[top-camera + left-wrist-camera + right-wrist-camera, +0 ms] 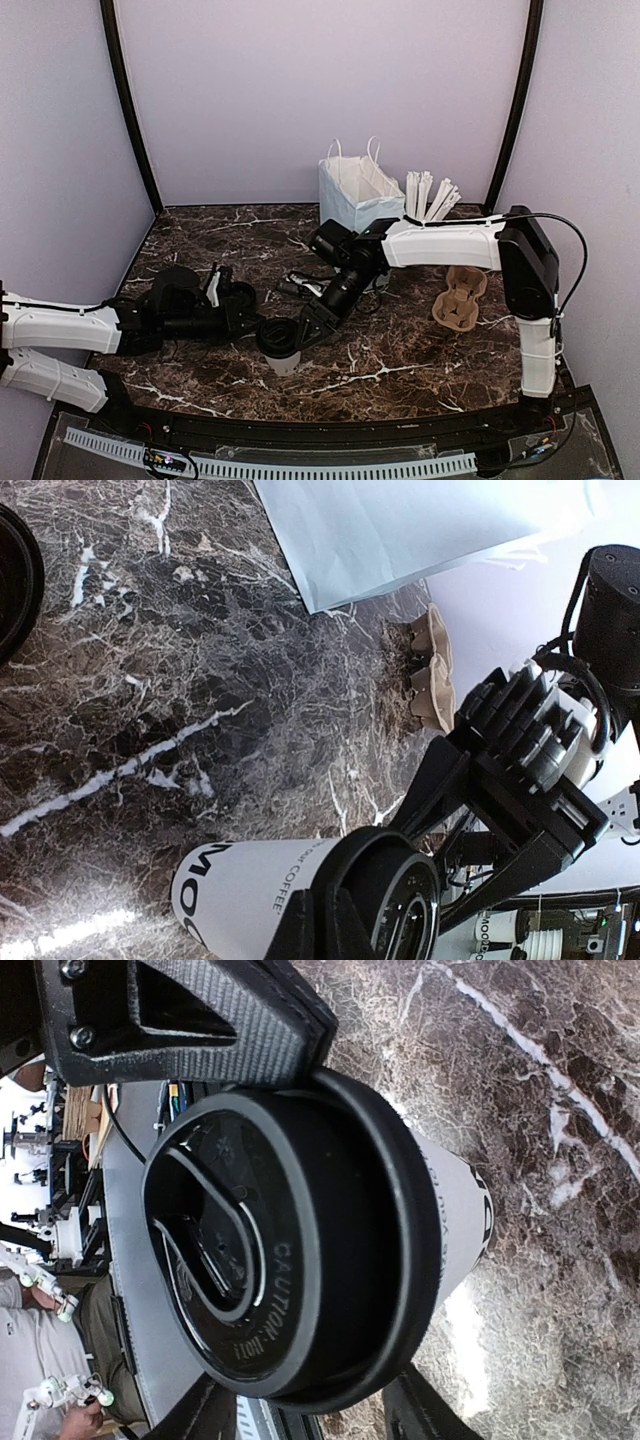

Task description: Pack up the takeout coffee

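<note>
Marble table (400,372): right fingers (200,1025) pinch lidded takeout coffee (300,1230); left fingers nearly shut.

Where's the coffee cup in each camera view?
Top external: the coffee cup sits low, just left of centre.
Left wrist: the coffee cup lies along the bottom edge.
Right wrist: the coffee cup fills the centre, lid toward the camera.
Shared landmark: the dark marble table.

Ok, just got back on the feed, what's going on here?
The right gripper has its fingers shut on the takeout coffee, gripping it at the black lid, near the front middle of the table. The left gripper sits close beside it; it's nearly shut. The white paper bag stands open at the far edge, with the coffee not yet in it.
</note>
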You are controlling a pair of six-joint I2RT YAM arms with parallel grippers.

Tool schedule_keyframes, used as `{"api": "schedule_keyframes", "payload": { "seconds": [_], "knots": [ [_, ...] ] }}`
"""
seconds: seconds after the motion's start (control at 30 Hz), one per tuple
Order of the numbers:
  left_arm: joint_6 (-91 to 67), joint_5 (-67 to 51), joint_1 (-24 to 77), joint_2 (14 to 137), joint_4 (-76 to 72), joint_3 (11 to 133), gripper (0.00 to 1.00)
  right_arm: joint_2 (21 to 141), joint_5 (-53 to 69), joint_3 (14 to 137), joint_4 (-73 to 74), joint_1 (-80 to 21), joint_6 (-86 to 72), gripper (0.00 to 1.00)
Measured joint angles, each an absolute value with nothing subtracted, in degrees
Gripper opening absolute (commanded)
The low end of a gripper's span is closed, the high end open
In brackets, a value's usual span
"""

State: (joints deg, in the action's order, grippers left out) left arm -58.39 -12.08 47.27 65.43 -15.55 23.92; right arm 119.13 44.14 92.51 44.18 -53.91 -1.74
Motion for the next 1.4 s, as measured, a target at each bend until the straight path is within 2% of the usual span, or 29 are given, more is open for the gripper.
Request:
{"api": "schedule_keyframes", "payload": {
  "seconds": [0.2, 0.37, 0.5, 0.57, 0.73, 0.9, 1.27, 1.33, 1.37, 1.4],
  "knots": [
    [-60.84, -11.57, 47.27, 63.51, -16.53, 22.04, 0.0, 118.19, 40.1, 93.32, 45.08, -54.74, -2.48, 0.47],
    [-60.36, -10.7, 47.4, 62.11, -14.11, 22.63, 0.0, 117.73, 37.12, 94.8, 46.5, -54.76, -0.38, 0.59],
    [-56.64, -9.56, 48.03, 61.69, -8.47, 26.28, 0.05, 117.71, 36.47, 95.81, 47.72, -54.17, 4.6, 0.65],
    [-54.54, -8.38, 48.42, 61.8, -3.88, 28.97, 0.09, 117.32, 35.4, 96.14, 47.92, -53.87, 6.7, 0.67],
    [-49.82, -6.0, 48.53, 63.2, 2.94, 37.95, 0.27, 115.55, 34.44, 98.72, 49.41, -52.8, 10.02, 0.7],
    [-46.5, -5.02, 48.53, 65.69, 4.58, 44.86, 0.34, 111.85, 34.52, 100.27, 50.26, -52.18, 12.45, 0.71],
    [-35.97, -4.95, 48.53, 69.04, 14.39, 51.31, 0.51, 101.34, 32.56, 97.43, 53.08, -51.42, 19.53, 0.77],
    [-32.62, -4.69, 48.53, 69.3, 17.47, 54.19, 0.58, 96.92, 30.04, 95.88, 53.93, -51.05, 21.5, 0.79],
    [-30.7, -4.38, 48.53, 69.32, 19.05, 55.61, 0.68, 94.43, 28.51, 95.11, 54.26, -50.83, 22.52, 0.8],
    [-29.08, -3.95, 48.53, 69.34, 20.69, 56.97, 0.91, 91.98, 27.14, 94.45, 54.5, -50.43, 23.51, 0.8]
  ]
}}
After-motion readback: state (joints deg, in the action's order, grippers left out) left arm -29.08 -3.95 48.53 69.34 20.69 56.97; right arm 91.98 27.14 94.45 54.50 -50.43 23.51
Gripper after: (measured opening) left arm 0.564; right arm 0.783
